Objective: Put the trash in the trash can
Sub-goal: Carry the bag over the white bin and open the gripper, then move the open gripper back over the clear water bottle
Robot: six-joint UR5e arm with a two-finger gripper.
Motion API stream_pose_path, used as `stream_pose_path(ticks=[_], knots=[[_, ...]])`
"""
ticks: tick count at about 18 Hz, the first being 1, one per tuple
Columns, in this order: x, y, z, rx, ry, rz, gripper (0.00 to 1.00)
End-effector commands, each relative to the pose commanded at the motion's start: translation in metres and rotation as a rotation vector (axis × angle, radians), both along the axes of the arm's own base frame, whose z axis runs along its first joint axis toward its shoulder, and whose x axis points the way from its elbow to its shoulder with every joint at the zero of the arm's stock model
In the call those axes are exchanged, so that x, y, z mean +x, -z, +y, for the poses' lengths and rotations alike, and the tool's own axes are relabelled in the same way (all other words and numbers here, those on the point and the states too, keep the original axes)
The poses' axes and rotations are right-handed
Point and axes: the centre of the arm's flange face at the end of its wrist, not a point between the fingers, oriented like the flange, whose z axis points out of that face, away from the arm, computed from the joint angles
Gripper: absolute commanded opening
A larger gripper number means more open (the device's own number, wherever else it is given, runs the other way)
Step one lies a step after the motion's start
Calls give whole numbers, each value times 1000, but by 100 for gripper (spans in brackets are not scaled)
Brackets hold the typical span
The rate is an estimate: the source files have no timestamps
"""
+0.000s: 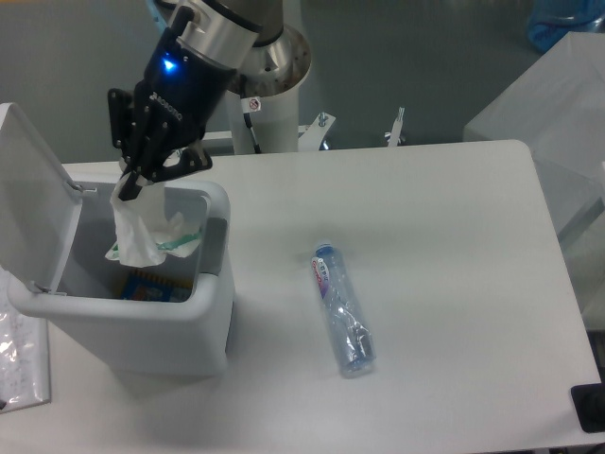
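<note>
- The gripper (129, 183) hangs over the open mouth of the trash can (216, 284), fingers pinched on the top of the wrapper (142, 232), which dangles down inside the rim line.
- Landmark is the can: the wrapper sits above its interior, toward the back-left, close to the raised flip lid (28, 203) on the can's left side.
- First risk: the wrapper is light, clingy film. When the jaws part it may stick to a finger rather than drop, and ride back out of the can with the arm.
- Second risk: its lower edge with the green marks flares toward the can's right wall. A release while drifting sideways could leave it draped over the rounded rim instead of inside.
- Third risk: the gripper is near the upright lid. A lateral swing to the left could knock the lid or nudge the whole can, which looks light enough to slide.
- Hedge: how firmly the fingertips hold is hard to judge, since the film hides the contact point; the grip may be only on a thin fold that could slip early.
- The bottle (341, 310) lies flat on the table to the right of the can, well apart from it, cap end pointing toward the far side. It is not yet picked.
- Being crushed, round and slick, it could roll or squirt out of a two-finger pinch.
- Something blue and yellow (151, 284) already rests on the can's floor; it does not look high enough to block anything.
</note>
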Motion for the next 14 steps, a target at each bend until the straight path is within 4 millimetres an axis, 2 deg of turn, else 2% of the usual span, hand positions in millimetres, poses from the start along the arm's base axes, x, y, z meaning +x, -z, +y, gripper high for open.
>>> stream_pose_path(ticks=[2,6,8,10,13,14], knots=[[0,5,0,15,-10,7,100],[3,-5,-3,16,-52,-20,100],[-15,-6,-6,14,-101,-37,100],[-65,1,-25,-2,-222,-79,100],[-151,36,-50,-29,-361,-166,100],[-176,55,-56,-51,-397,-192,100]])
